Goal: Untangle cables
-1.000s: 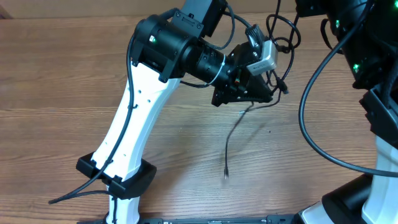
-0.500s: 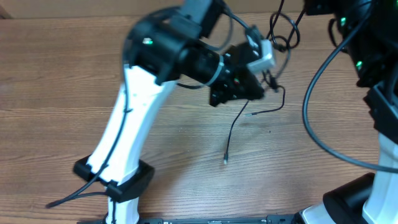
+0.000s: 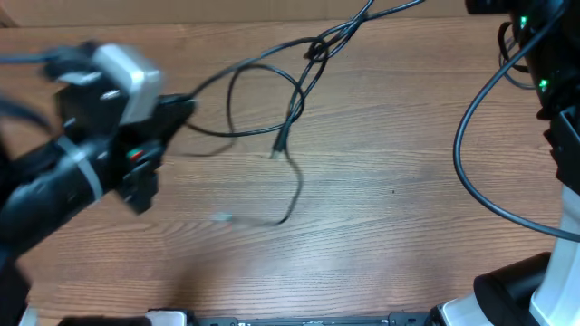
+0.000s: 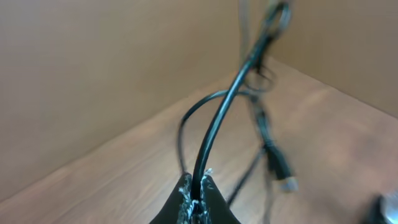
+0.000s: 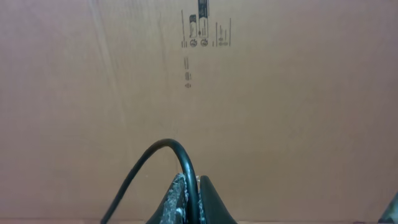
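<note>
Overhead shows my left jaws at the left of the tabletop (image 3: 408,181), pinched tight on one strand of the cables (image 3: 299,91); the strands run rightward from there and cross in a knot near the far edge; loose ends trail over the tabletop's middle; right wrist shows my right jaws clamped on another black strand, facing a brown cardboard wall (image 5: 280,93).

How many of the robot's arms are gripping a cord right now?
2. The left fingers clamp a black cable running to the tangle; the right fingers clamp a cable loop.
</note>
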